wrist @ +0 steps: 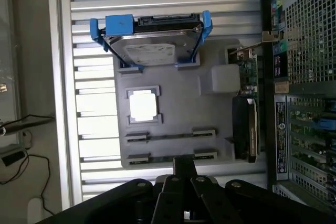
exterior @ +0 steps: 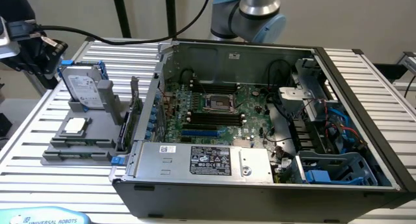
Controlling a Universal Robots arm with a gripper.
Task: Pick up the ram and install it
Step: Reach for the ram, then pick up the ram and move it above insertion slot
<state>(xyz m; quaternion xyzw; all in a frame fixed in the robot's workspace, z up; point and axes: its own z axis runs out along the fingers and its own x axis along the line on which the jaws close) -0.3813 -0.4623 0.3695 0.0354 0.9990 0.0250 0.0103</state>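
Observation:
A ram stick (wrist: 169,136) stands on edge in the grey holder (wrist: 173,108), between two small end clips. It shows as a thin green strip (exterior: 83,142) in the exterior view. A second stick (wrist: 157,157) stands in the row beside it. In the wrist view my gripper (wrist: 184,163) is above the holder, its dark fingers together over the end of that second row. It is shut with nothing in it. The open computer case (exterior: 260,185) lies to the exterior view's right of the holder, with black memory slots (exterior: 211,118) on its green motherboard.
On the holder also stand a hard drive (exterior: 85,90) in blue rails, a square silver processor chip (exterior: 75,126) and an upright expansion card (exterior: 133,118) close to the case wall. A power supply (exterior: 201,160) and cables fill the case's near side. Slatted table around.

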